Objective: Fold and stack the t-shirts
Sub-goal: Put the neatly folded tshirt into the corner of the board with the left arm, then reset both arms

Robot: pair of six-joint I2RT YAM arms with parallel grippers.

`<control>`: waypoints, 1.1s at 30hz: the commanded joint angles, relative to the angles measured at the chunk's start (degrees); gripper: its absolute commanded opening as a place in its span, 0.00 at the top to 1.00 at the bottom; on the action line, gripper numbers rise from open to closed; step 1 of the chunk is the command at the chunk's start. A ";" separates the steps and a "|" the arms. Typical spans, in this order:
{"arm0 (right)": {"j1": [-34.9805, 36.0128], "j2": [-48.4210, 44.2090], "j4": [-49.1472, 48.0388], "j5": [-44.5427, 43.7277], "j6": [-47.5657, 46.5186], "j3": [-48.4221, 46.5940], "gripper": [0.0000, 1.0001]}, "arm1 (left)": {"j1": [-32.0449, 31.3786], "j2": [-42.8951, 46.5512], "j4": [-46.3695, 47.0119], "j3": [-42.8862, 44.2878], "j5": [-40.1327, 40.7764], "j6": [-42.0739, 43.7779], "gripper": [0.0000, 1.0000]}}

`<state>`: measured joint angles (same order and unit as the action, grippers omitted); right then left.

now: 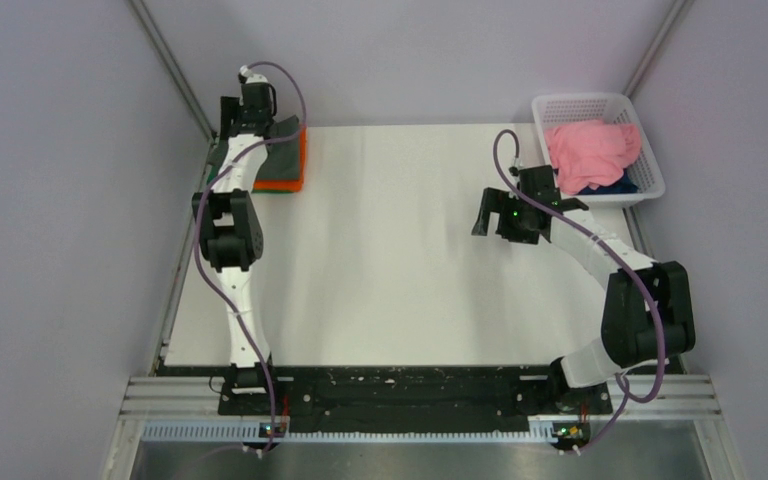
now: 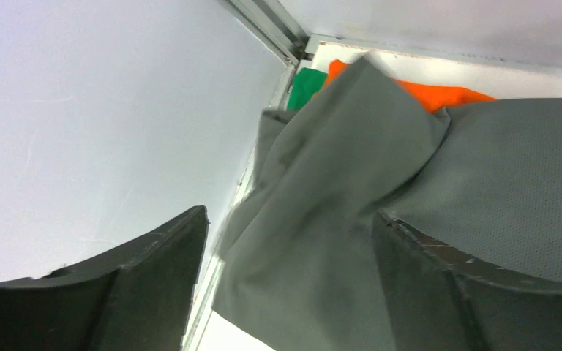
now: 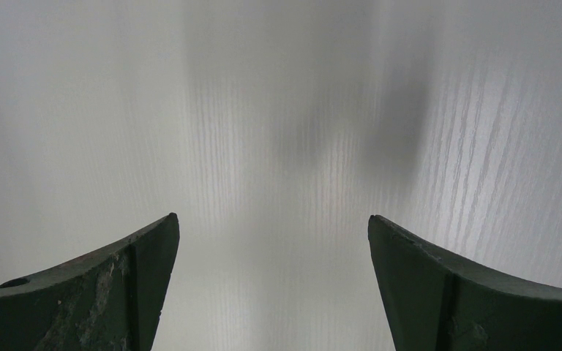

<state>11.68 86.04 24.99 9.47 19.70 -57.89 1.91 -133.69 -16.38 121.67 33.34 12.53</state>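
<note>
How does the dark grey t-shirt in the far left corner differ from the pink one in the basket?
The dark grey cloth t-shirt lies over an orange shirt and a green shirt; the pink cloth t-shirt sits bunched in the white plastic lattice basket. The open left gripper hovers at the grey one; no gripper touches the pink one. Both are wrinkled.

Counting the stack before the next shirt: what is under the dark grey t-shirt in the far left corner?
Under the dark grey t-shirt an orange t-shirt shows along its edge, and a green t-shirt peeks out beside that. Anything else beneath is covered.
</note>
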 commanded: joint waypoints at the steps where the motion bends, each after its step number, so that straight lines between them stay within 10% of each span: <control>1: -0.65 -0.65 -0.57 -0.69 0.38 -2.63 0.01 | 0.20 -0.59 5.36 1.49 6.90 -2.11 0.02; 13: -0.63 -5.85 -2.66 0.22 0.54 0.73 0.01 | -1.61 7.49 -1.14 -7.11 -1.20 -16.87 0.01; 21: -0.67 -15.26 -3.61 -4.63 -0.30 6.50 0.01 | -11.08 35.95 14.79 -42.39 -7.57 -24.98 0.01; 33: -0.66 -35.25 -7.78 -11.88 3.65 23.25 0.01 | -25.67 68.62 -2.41 -72.99 -8.83 -48.21 0.01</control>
<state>11.44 56.40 20.08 1.13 21.82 -36.91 -20.64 -70.76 -11.33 56.51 25.52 -27.03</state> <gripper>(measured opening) 0.986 0.986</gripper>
